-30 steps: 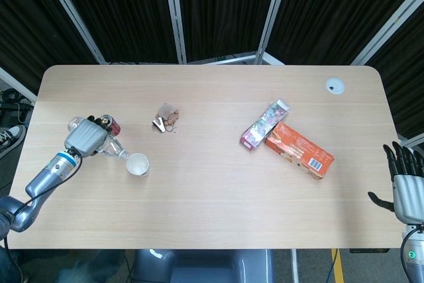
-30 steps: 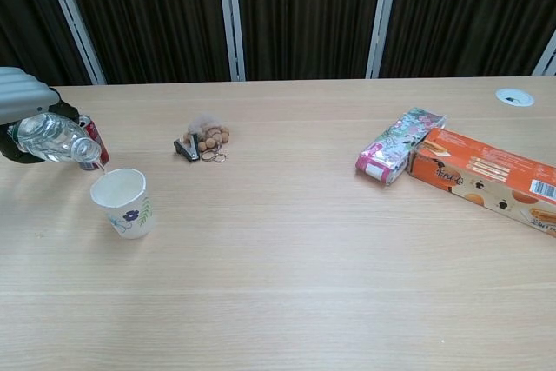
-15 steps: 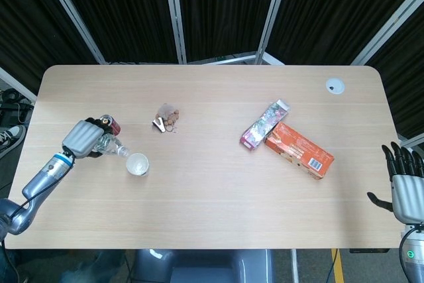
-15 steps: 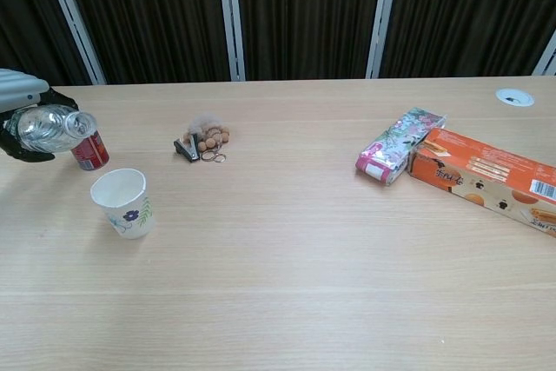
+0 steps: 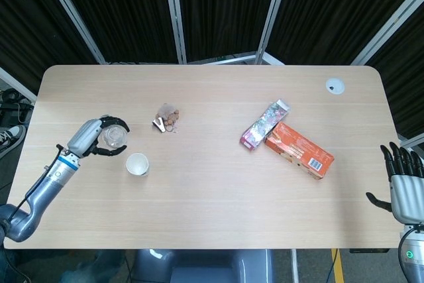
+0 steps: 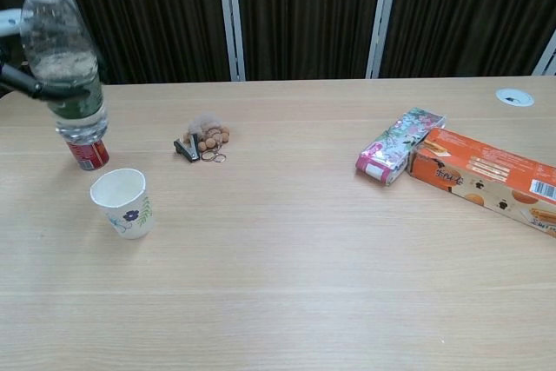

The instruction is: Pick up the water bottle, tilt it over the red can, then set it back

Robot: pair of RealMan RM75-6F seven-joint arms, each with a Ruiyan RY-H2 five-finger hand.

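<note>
Water bottle (image 6: 62,58): upright, gripped in left robot hand (image 5: 99,138), raised directly above red can (image 6: 89,153). Tilt step judged finished; next move calls for lowering it onto tabletop (image 5: 218,183) clear of can and paper cup (image 6: 122,202). Right robot hand (image 5: 401,177): spread, idle.

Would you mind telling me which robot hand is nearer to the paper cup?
Left. The left robot hand holds the water bottle just beside the paper cup; the right robot hand is at the table's far right edge.

clear plastic water bottle (image 6: 62,49), matt wood table (image 6: 295,249)
</note>
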